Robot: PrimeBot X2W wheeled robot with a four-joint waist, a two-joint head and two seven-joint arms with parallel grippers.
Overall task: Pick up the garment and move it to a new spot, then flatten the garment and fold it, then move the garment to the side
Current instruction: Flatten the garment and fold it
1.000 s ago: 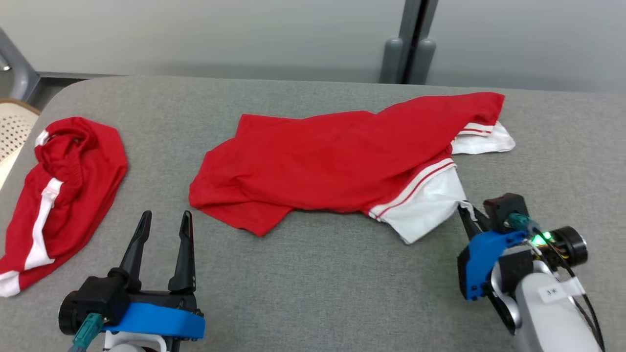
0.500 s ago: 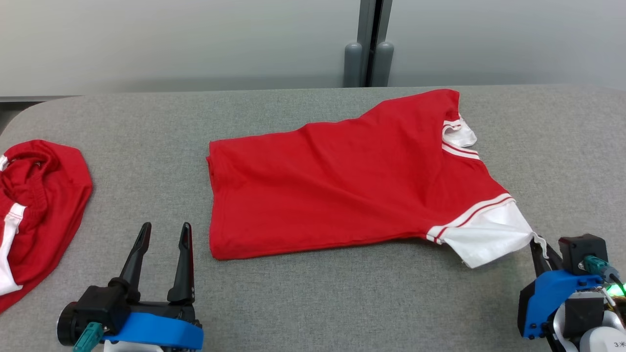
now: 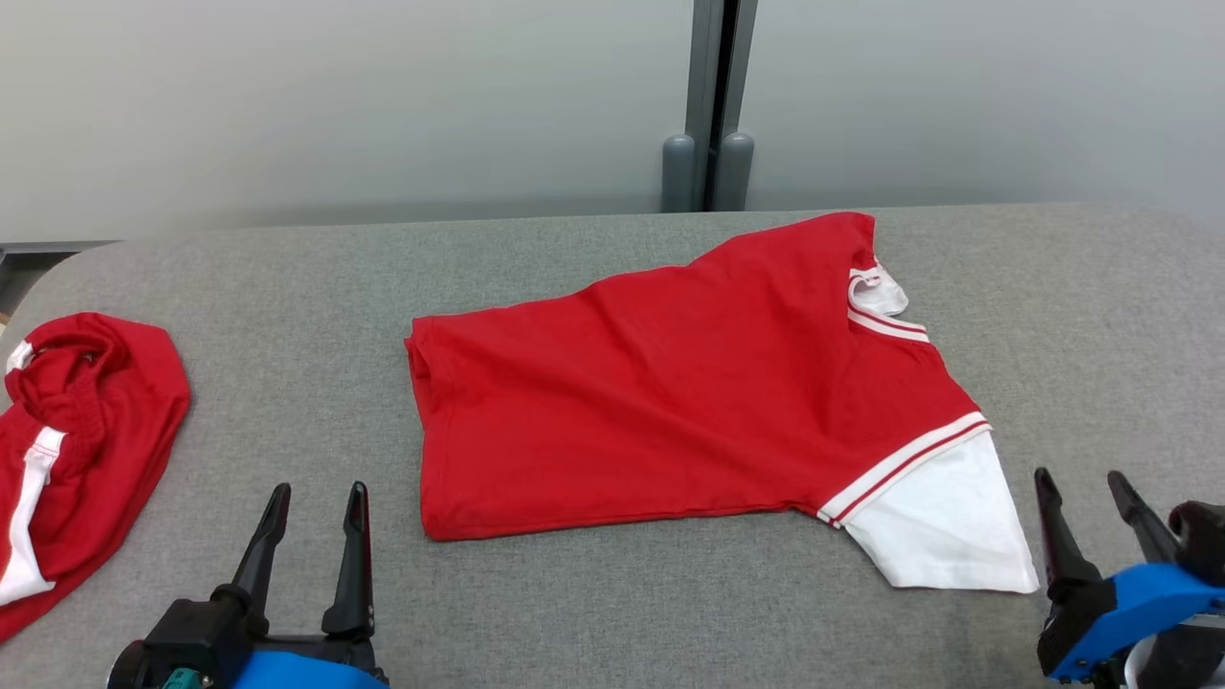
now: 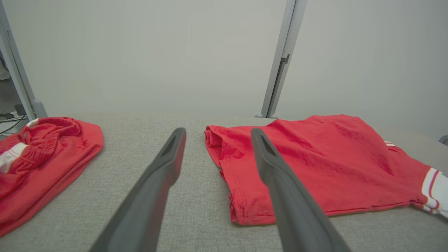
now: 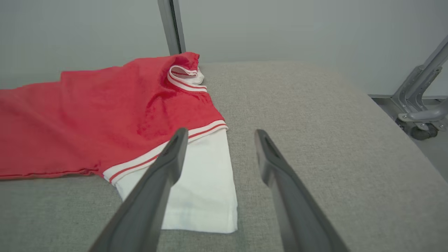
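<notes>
The garment is a red T-shirt with white, red-striped sleeves, lying folded lengthwise and fairly flat across the middle of the grey table. Its white sleeve points toward the front right. My right gripper stands open just right of that sleeve, holding nothing; the right wrist view shows the sleeve beneath its left finger. At the front left my left gripper is open and empty, a short way from the shirt's hem.
A second red garment with a white stripe lies bunched at the table's left edge. A grey post stands behind the table against a pale wall. A metal frame with a caster sits off the table's right side.
My right gripper pulled the sleeve toward the front right, spreading the crumpled shirt flat, then opened and let the sleeve drop. The head camera also shifted. The left gripper stayed open.
</notes>
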